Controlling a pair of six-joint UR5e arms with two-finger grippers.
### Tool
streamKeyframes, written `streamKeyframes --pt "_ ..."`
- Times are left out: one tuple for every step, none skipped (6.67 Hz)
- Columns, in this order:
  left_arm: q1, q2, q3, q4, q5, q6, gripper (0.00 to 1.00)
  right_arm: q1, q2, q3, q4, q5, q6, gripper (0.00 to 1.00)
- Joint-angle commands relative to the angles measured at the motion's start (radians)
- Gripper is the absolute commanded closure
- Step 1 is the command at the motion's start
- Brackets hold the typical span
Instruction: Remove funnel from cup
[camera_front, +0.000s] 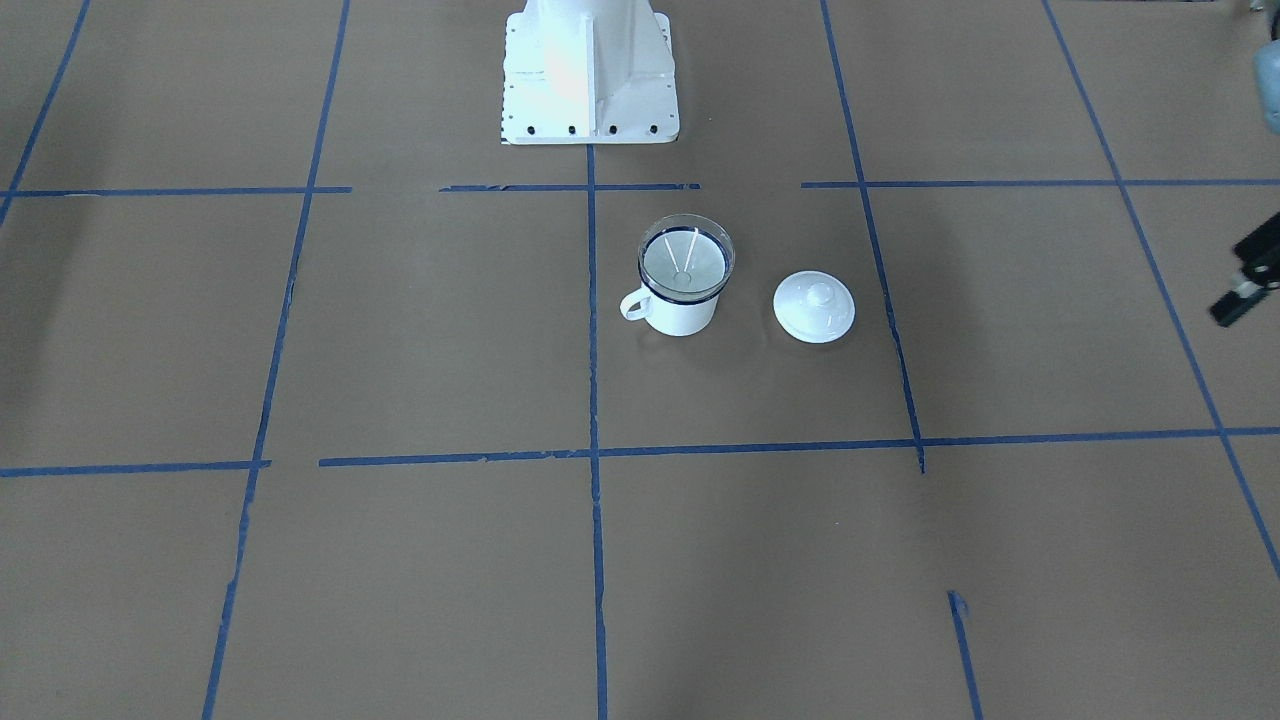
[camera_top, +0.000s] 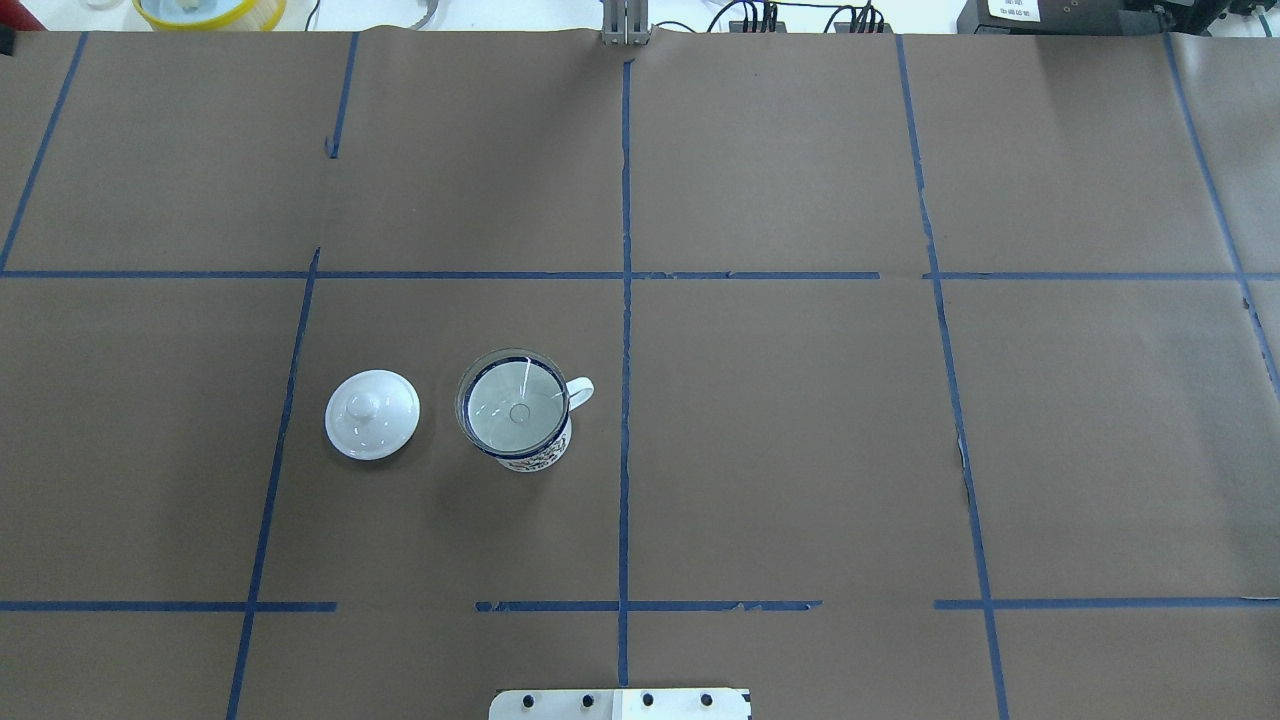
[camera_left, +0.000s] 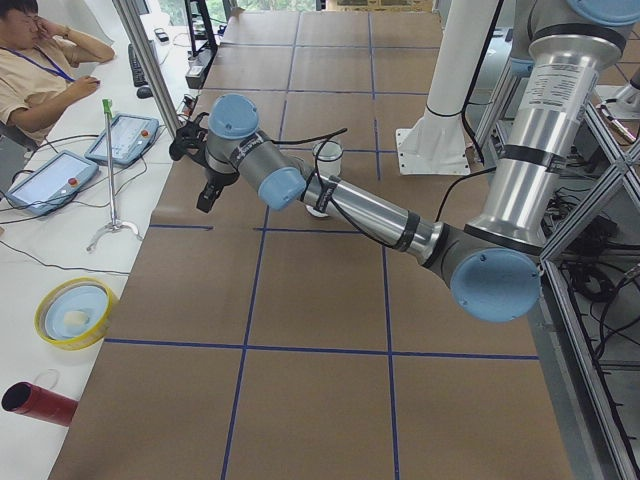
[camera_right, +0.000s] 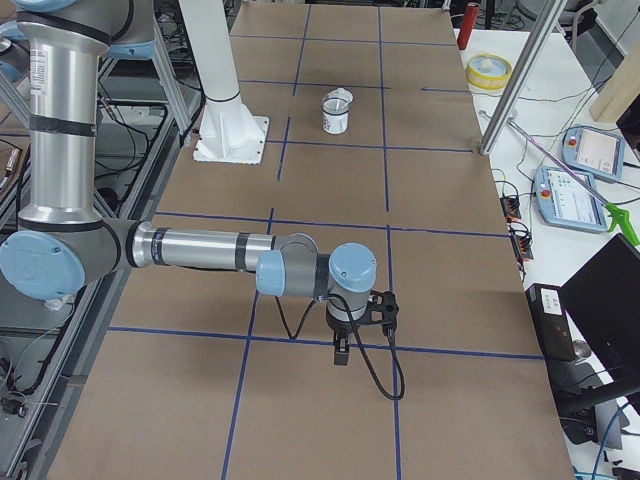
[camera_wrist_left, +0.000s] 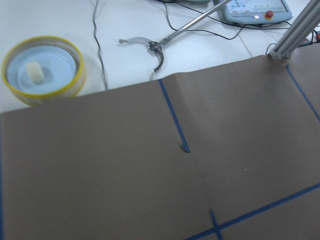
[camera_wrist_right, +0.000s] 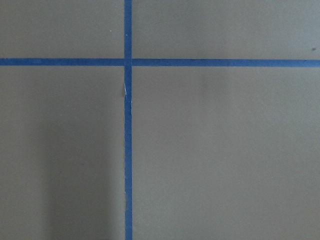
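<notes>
Brown paper (camera_top: 800, 450) crossed with blue tape lines (camera_top: 625, 300) lies under everything. Far to the left, the left gripper (camera_left: 206, 200) hangs above the paper near the operators' edge, well apart from the crockery; its jaws are wide open. Next comes a white domed lid (camera_top: 372, 414) with a knob, lying flat. Just beside it, not touching, stands the white enamel cup (camera_top: 535, 460), blue-rimmed, handle to the right, with the clear funnel (camera_top: 512, 405) seated in its mouth, spout down. Far right, the right gripper (camera_right: 342, 352) points down near a tape line; it is wide open.
</notes>
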Motion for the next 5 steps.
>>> streamKeyframes --pt "0.265 -0.108 -0.036 0.015 0.190 -0.536 0.00 0.000 0.000 0.001 0.000 0.000 0.000 0.00" --pt "0.382 -0.179 -0.065 0.143 0.277 -0.592 0.00 0.000 0.000 0.001 0.000 0.000 0.000 0.00" --pt "0.482 -0.330 -0.061 0.430 0.322 -0.647 0.00 0.000 0.000 0.001 0.000 0.000 0.000 0.00" --pt "0.589 -0.403 -0.059 0.524 0.396 -0.742 0.00 0.000 0.000 0.001 0.000 0.000 0.000 0.00" --pt "0.666 -0.446 -0.024 0.528 0.444 -0.854 0.00 0.000 0.000 0.001 0.000 0.000 0.000 0.00"
